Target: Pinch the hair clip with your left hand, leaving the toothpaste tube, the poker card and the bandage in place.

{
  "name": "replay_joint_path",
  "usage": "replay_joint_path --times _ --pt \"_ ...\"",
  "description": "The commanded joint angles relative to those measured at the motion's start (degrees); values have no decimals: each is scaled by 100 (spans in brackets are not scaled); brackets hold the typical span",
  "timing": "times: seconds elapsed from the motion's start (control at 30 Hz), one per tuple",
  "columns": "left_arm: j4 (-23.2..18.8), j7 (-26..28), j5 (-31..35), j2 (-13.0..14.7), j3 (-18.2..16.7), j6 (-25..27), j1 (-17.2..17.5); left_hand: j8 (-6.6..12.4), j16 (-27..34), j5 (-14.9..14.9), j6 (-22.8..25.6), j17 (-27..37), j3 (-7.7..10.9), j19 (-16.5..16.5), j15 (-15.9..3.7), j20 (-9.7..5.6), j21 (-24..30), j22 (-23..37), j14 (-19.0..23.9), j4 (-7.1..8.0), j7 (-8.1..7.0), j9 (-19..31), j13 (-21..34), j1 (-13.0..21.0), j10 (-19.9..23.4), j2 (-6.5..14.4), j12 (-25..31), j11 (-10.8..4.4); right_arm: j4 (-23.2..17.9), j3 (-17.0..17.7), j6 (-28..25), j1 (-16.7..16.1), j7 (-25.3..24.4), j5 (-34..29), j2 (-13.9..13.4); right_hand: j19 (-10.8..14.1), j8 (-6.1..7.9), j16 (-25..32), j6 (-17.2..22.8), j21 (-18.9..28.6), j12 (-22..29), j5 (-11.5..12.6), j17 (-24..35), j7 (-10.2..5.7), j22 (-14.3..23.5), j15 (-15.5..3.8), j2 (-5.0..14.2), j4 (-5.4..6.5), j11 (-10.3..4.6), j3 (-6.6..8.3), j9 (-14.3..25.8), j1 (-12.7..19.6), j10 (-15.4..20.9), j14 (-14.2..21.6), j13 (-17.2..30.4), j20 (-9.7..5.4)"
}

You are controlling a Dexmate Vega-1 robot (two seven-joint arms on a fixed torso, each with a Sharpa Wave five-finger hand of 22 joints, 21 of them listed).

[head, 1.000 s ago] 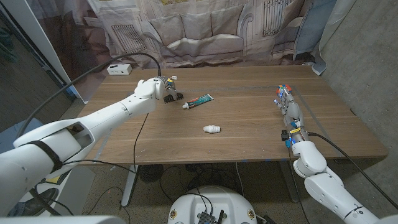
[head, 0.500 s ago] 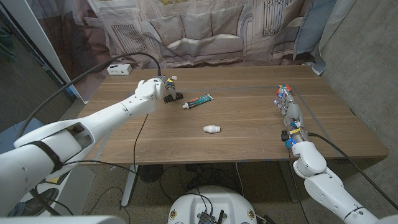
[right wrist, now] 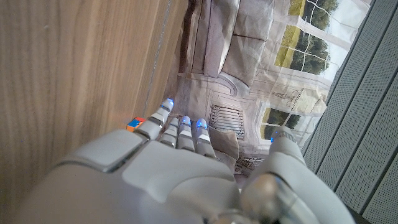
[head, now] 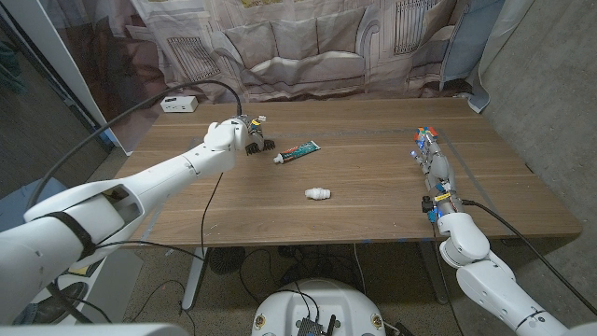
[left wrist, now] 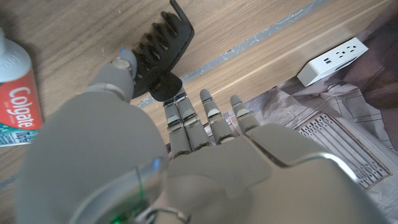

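Head view: left hand (head: 244,136) at upper left pinches the black toothed plastic hair clip (head: 260,142); right hand (head: 435,168) idle, fingers apart, right edge.
Left wrist view: thumb (left wrist: 118,68) presses the clip (left wrist: 163,53).
Advice: squeeze gently, clear of the red-and-white toothpaste tube (head: 298,152).

Matt brown wood-grain table (head: 373,215). Black matt plastic hair clip (left wrist: 163,52), toothed. Glossy printed toothpaste tube (left wrist: 17,106). Smooth grey-white plastic left hand (left wrist: 155,155), right hand (right wrist: 168,174). White plastic power strip (left wrist: 331,60). Printed cloth backdrop (head: 308,42).
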Motion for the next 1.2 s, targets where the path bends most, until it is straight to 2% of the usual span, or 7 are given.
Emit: replay_joint_path --times 0.03,1.2 --pt "47 225 -91 -27 -67 -2 80 7 59 -24 51 18 4 47 -374 14 29 10 70 -21 -10 10 12 88 28 -11 2 -6 23 -26 -52 38 35 4 -29 18 -6 -13 39 -9 -3 -14 9 -22 12 25 -20 17 0 -29 26 69 23 31 34 45" --pt "-120 361 -148 27 -108 127 160 -15 27 -113 199 17 -41 171 -391 87 4 11 164 -1 -45 19 63 219 141 11 -5 -28 34 -34 -53 52 46 35 -49 14 -8 -16 34 -14 -5 -14 14 -20 12 28 -14 23 -2 -51 26 73 27 40 36 49"
